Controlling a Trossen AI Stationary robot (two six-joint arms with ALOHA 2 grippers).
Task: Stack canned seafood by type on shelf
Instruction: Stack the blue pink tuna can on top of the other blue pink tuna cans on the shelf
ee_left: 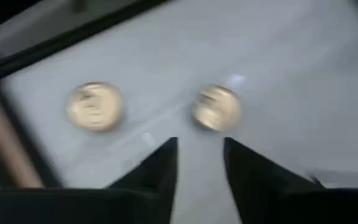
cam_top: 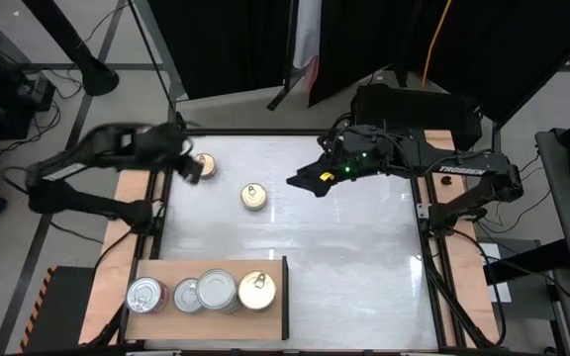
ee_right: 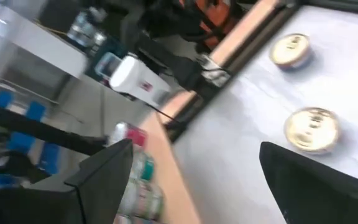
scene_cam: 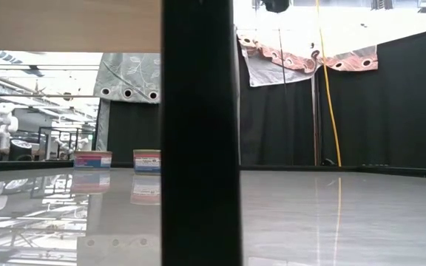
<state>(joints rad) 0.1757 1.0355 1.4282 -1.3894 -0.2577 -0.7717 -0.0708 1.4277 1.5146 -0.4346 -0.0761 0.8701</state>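
**Two gold tins out, four spots filled on the shelf**

You are looking at two gold-lidded tins [cam_top: 254, 197] [cam_top: 203, 165] lying loose on the white surface [cam_top: 344, 267]; others are sitting side by side on the wooden shelf [cam_top: 156, 269]. Your left end effector [cam_top: 188, 170] is hanging beside the farther tin, fingers [ee_left: 160, 168] narrowly apart, holding nothing. Your right end effector [cam_top: 302, 179] is hovering wide apart.

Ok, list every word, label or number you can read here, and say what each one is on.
"TROSSEN", white letters on the right arm, high view; just legible.
Can lids: printing too small to read.
Labels on the boxes beyond the table, low view: too small to read.
White object with a red mark, right wrist view: blurred, unreadable.
Nothing else legible.
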